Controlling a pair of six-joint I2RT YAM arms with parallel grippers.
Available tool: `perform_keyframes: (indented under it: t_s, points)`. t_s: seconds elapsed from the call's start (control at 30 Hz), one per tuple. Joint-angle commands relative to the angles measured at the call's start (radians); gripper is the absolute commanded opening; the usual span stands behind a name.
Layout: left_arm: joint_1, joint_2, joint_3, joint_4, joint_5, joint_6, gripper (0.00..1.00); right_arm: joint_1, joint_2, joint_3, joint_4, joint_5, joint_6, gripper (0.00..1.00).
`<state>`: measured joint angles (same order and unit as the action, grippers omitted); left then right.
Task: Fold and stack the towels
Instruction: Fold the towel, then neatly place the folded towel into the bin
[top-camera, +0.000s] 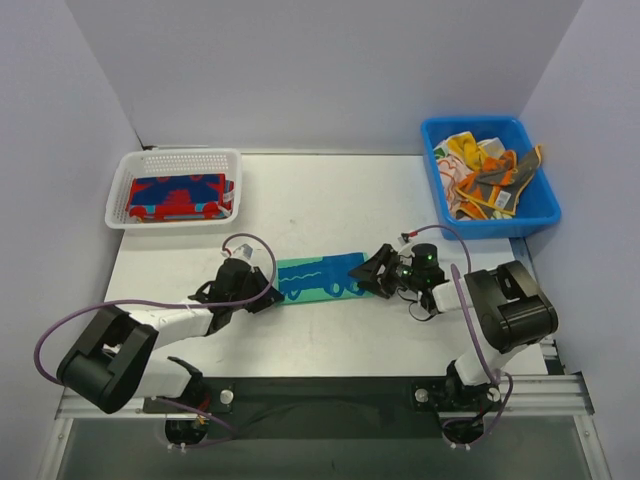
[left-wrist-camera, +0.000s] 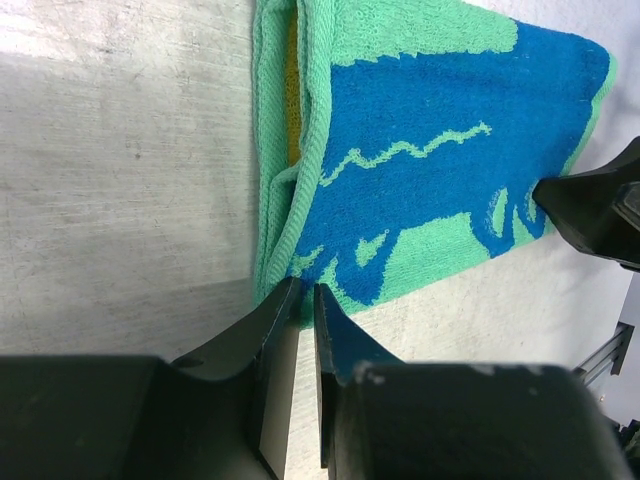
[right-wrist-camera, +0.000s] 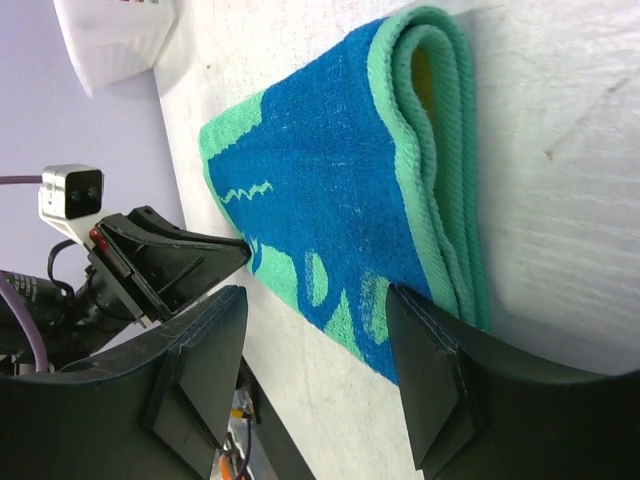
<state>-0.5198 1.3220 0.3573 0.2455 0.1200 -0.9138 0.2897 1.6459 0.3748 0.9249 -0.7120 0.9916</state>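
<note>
Mesh basket (top-camera: 180, 153) far-L, blue bin (top-camera: 500, 226) far-R. Teal towel (top-camera: 318, 280) mid-table, long axis L–R. L pincer (left-wrist-camera: 302, 295): grip unclear; R pincer (right-wrist-camera: 315, 300): released.

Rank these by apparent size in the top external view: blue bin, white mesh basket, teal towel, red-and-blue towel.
1. blue bin
2. white mesh basket
3. red-and-blue towel and teal towel: these look alike, too close to rank.

The folded teal-and-blue towel (left-wrist-camera: 430, 180) is fuzzy terry cloth with ribbed hems; the pale grey tabletop (left-wrist-camera: 120, 180) is matt, scuffed; the far-right blue bin (top-camera: 500, 228) is glossy plastic.
</note>
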Motion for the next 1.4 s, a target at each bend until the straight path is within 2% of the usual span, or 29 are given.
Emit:
perform_keyframes:
  t_s: [0.0,0.17,0.23,0.33,0.47,0.6,0.77,0.93,1.07,1.17,1.23,1.27,1.3,1.33,1.37]
  points:
    - [0.012,-0.009,-0.026,-0.057,-0.043,0.013,0.23,-0.029,-0.04,-0.042,-0.099,0.051,-0.024,0.58]
    - [0.012,-0.024,-0.018,-0.06,-0.04,0.021,0.23,-0.006,-0.194,0.064,-0.205,0.118,-0.111,0.59]
    - [0.01,-0.027,-0.014,-0.06,-0.039,0.021,0.23,0.002,-0.196,0.102,-0.196,0.132,-0.107,0.6]
    - [0.01,-0.026,-0.004,-0.061,-0.033,0.021,0.23,0.022,-0.131,0.186,-0.121,0.135,-0.085,0.6]
    - [0.01,-0.029,-0.001,-0.064,-0.033,0.02,0.23,0.054,0.035,0.251,-0.005,0.148,-0.051,0.6]
    - [0.009,-0.047,-0.009,-0.069,-0.04,0.01,0.23,0.051,0.17,0.23,0.199,0.155,0.004,0.6]
    - [0.01,-0.066,-0.035,-0.068,-0.043,-0.01,0.23,0.02,0.255,0.174,0.256,0.192,-0.039,0.61]
    - [0.01,-0.109,-0.055,-0.074,-0.051,-0.026,0.23,-0.046,0.264,0.134,0.315,0.164,-0.045,0.62]
    - [0.009,-0.165,-0.037,-0.112,-0.049,-0.027,0.26,-0.081,0.194,0.13,0.309,0.109,-0.053,0.64]
    - [0.004,-0.231,0.011,-0.172,-0.054,-0.002,0.38,-0.067,0.071,0.162,0.175,0.071,-0.122,0.65]
    - [0.004,-0.283,0.078,-0.244,-0.072,0.021,0.49,-0.046,-0.009,0.193,-0.042,0.078,-0.243,0.66]
    - [0.006,-0.299,0.1,-0.297,-0.082,0.05,0.51,-0.032,-0.093,0.22,-0.137,0.097,-0.296,0.67]
    - [0.009,-0.314,0.129,-0.363,-0.107,0.061,0.53,0.02,-0.133,0.286,-0.372,0.126,-0.373,0.68]
    - [0.018,-0.34,0.175,-0.392,-0.112,0.075,0.55,0.055,-0.167,0.333,-0.488,0.214,-0.51,0.69]
    - [0.027,-0.349,0.201,-0.422,-0.123,0.111,0.62,0.09,-0.213,0.372,-0.588,0.261,-0.584,0.69]
